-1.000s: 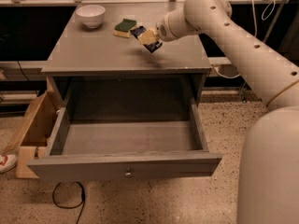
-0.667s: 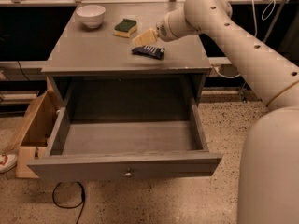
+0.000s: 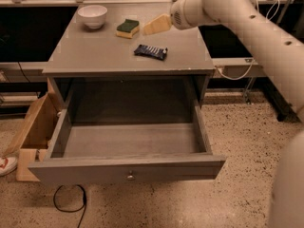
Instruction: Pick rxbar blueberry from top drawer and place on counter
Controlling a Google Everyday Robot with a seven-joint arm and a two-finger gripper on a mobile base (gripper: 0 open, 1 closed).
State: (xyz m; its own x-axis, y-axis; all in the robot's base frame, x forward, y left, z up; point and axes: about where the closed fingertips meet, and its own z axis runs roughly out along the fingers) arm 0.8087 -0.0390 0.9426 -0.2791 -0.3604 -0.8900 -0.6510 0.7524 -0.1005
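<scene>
Lying near counter [image 3: 95,51] front edge, rxbar blueberry [image 3: 150,51], gripper [image 3: 155,25] apart behind

Floor [image 3: 247,146]: speckled terrazzo, beige with dark flecks. Rear: a pale horizontal rail [image 3: 42,3] with dark panels [image 3: 28,32] below it. Left of the table [image 3: 95,53]: an open cardboard box [image 3: 35,127] on the floor, with a shoe [image 3: 4,164] beside it. A black cable [image 3: 66,205] loops at the front. Pincer [image 3: 156,24]: above the table's rear right.
</scene>
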